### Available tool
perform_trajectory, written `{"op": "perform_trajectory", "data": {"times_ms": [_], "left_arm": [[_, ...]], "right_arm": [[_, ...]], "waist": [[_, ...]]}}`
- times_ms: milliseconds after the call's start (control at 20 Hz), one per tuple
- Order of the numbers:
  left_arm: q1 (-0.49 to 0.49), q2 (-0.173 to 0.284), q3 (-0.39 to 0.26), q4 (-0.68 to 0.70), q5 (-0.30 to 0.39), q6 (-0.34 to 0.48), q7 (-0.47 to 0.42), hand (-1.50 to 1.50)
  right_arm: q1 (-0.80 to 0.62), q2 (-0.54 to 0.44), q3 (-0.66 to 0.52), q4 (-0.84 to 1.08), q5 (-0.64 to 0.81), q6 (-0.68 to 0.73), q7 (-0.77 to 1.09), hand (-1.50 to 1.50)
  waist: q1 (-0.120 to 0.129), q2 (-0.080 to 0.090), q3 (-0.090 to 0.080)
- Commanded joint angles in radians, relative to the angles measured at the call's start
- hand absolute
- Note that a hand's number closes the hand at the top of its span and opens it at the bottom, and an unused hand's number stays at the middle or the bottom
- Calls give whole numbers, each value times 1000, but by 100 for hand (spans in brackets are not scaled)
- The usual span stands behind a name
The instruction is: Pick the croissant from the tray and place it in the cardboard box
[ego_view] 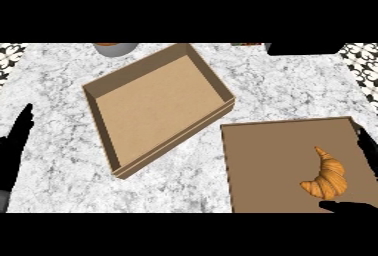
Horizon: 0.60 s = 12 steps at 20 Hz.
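One croissant point(326, 175), golden brown, curved, with a pointed tip and ridged bands, lies on the brown tray point(266, 160) toward its right side. Just below it shows the right hand point(353, 206), its fingers' state impossible to tell. Left of the tray sits the box point(103, 115) on the marble bench point(59, 75). At the left edge rests the left hand point(15, 145), fingers straight.

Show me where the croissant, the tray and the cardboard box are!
croissant point(327, 177): head view, on its fat middle.
tray point(266, 165): head view, on its bare brown surface left of the croissant.
cardboard box point(151, 107): head view, on its bare inside floor.
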Motion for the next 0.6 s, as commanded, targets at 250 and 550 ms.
{"op": "perform_trajectory", "data": {"times_ms": [250, 550], "left_arm": [[-27, -42, 20, 107, -42, 2, -58, 0], [-89, -78, 20, 188, -51, -24, -84, 0]], "right_arm": [[104, -18, -189, 339, -159, 237, -620, -150], [75, -207, -164, 348, 104, 102, -489, -150]], "waist": [[23, -2, 5], [28, 3, 1]]}}
